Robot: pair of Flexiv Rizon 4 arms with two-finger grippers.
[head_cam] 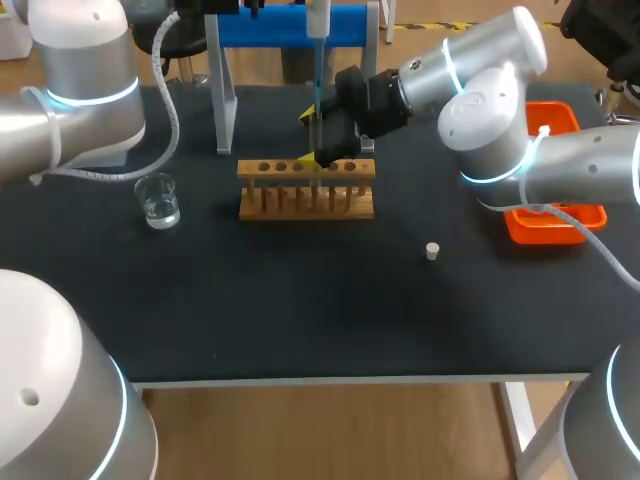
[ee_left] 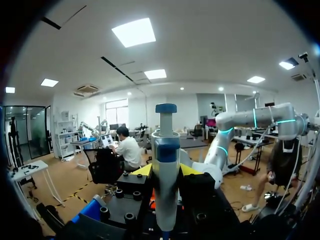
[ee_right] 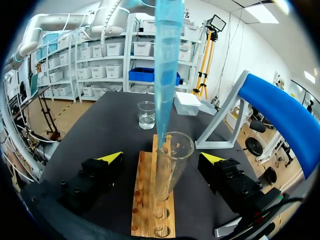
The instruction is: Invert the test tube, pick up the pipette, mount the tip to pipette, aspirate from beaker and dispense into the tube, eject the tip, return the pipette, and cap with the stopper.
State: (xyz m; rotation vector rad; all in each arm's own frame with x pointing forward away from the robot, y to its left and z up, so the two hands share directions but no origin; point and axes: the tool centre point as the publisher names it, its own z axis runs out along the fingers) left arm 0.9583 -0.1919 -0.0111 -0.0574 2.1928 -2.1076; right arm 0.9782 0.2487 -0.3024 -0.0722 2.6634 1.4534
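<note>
pipette [ee_left: 165, 150] stood upright between the left gripper's [ee_left: 166, 172] fingers, which gripped it from both sides. its blue tip [ee_right: 165, 75] reached into the mouth of the test tube [ee_right: 170, 165] in the wooden rack [head_cam: 306, 190], centre frame, well back from the table's [head_cam: 300, 320] front edge. right gripper [ee_right: 160, 159] straddled the test tube, fingers wide, not touching it. beaker [head_cam: 158, 200] sat apart at left, stopper [head_cam: 432, 251] at lower right, orange tray [head_cam: 530, 232] by the right edge.
</note>
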